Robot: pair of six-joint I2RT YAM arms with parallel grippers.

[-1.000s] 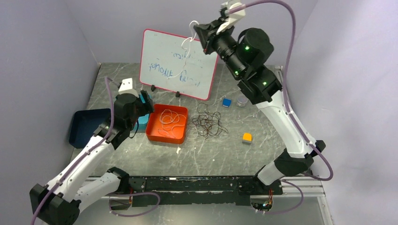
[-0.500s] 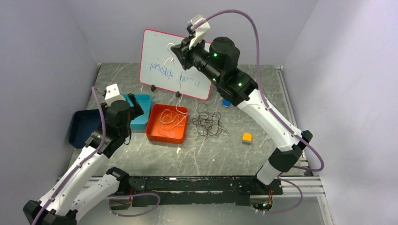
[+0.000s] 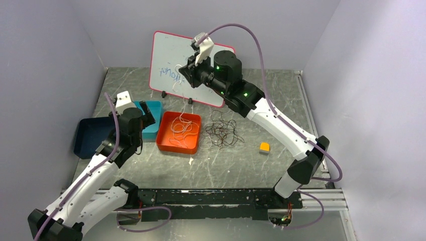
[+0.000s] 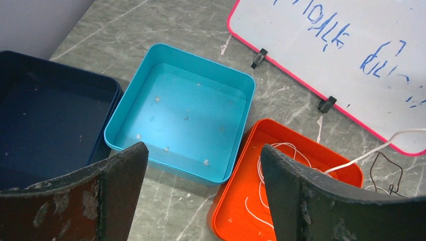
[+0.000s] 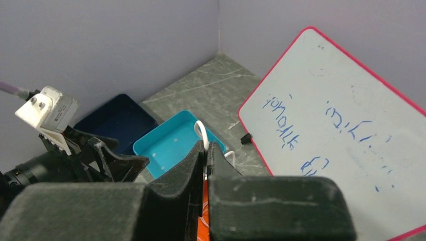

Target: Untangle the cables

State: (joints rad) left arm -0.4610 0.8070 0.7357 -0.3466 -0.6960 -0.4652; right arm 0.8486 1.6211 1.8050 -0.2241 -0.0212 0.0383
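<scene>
A white cable [image 3: 181, 125] lies coiled in the orange tray [image 3: 166, 143], with one strand rising to my right gripper [image 3: 187, 75]. That gripper is shut on the strand, high above the tray in front of the whiteboard. The right wrist view shows the fingers closed on the white cable [image 5: 202, 129] at the tips of the right gripper [image 5: 206, 146]. A tangle of dark and reddish cables [image 3: 223, 133] lies on the table right of the tray. My left gripper [image 3: 145, 113] is open and empty above the teal tray [image 4: 181, 110], and its own view [image 4: 203, 170] shows the orange tray [image 4: 241, 201] and the white cable [image 4: 281, 160].
A dark blue tray [image 3: 90, 135] sits left of the teal tray [image 3: 153, 108]. A whiteboard [image 3: 168, 70] with a pink rim stands at the back. An orange cube [image 3: 264, 147] lies on the right. Purple walls close in the sides and back.
My right gripper has come down and to the left with the white cable, from high at the back to above the orange tray's far side. My left gripper drew back slightly left.
</scene>
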